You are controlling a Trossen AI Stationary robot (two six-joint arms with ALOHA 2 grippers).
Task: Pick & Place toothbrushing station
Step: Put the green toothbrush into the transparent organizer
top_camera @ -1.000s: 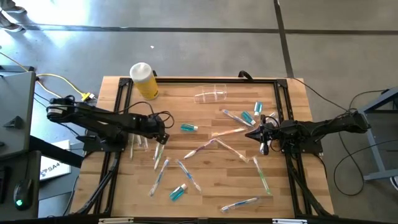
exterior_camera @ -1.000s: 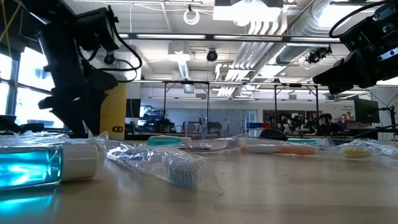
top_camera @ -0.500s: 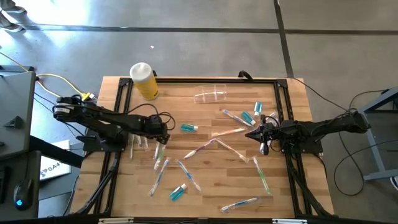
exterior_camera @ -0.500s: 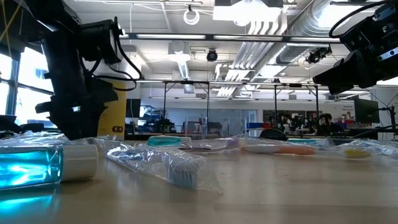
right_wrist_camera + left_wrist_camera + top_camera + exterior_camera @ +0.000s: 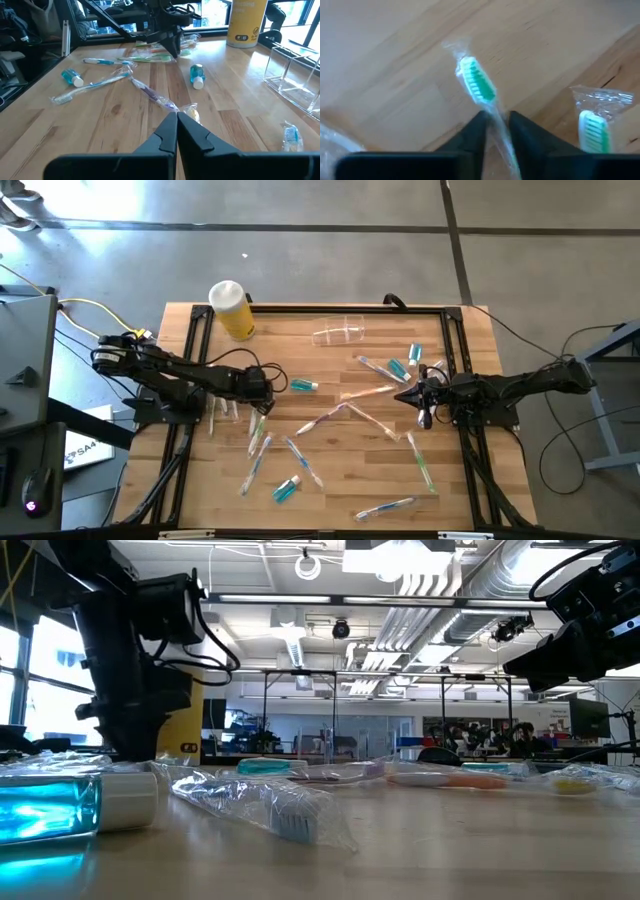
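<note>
Left wrist view shows the left gripper (image 5: 495, 131) down at the wooden table (image 5: 395, 65), its two dark fingers (image 5: 470, 137) pinched on the wrapped handle of a green-bristled toothbrush (image 5: 477, 86), with a second wrapped brush (image 5: 594, 131) lying just beside it. From above, that gripper (image 5: 262, 402) sits at the table's left side among scattered toothbrushes, near a teal tube (image 5: 304, 385). The right gripper (image 5: 405, 395) rests clenched and empty at the right side. A clear box with compartments stands near the far edge, a yellow container (image 5: 231, 309) farther left.
</note>
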